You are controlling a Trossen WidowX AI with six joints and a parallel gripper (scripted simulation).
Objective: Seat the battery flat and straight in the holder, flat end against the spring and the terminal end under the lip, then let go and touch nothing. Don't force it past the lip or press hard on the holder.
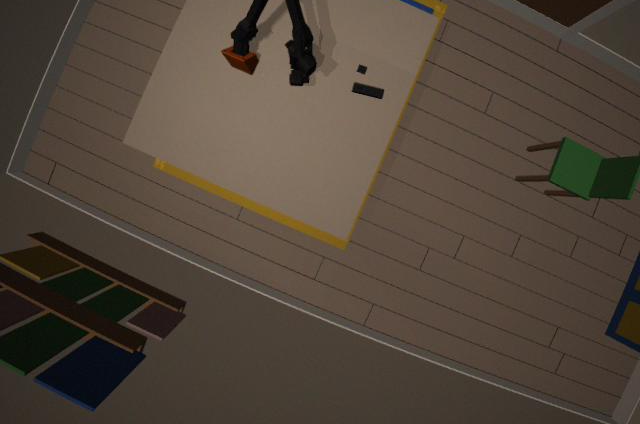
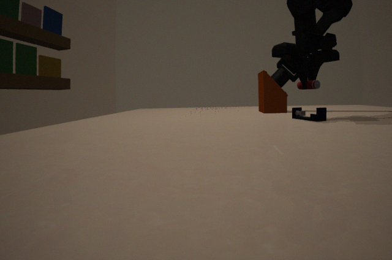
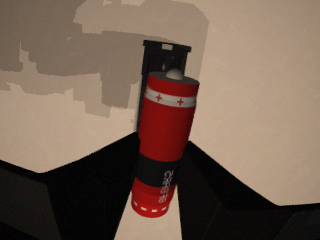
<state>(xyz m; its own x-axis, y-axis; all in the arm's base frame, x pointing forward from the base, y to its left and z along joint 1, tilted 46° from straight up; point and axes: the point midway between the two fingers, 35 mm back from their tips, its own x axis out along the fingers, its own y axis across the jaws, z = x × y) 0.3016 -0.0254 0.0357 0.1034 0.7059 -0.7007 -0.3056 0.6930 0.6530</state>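
The red battery [image 2: 311, 84] [image 3: 167, 125] has a black band and a silver terminal. My gripper [image 2: 309, 84] [image 3: 160, 145] is shut on it near the flat end and holds it lying roughly level in the air. The black holder [image 2: 309, 118] [image 3: 168, 48] stands on the table below, with a visible gap under the battery. In the exterior view its spring is at the left and its taller end wall at the right, and the terminal points right. In the wrist view the terminal points at the holder's far end, and the battery hides most of the holder. The top view does not show the holder clearly.
The orange arm base [image 1: 241, 61] [image 2: 274, 99] stands behind the holder in the exterior view. A dark bar [image 1: 368, 90] and a small dark block [image 1: 361, 69] show to the right of the arm in the top view. The table [image 1: 248, 150] has yellow edges.
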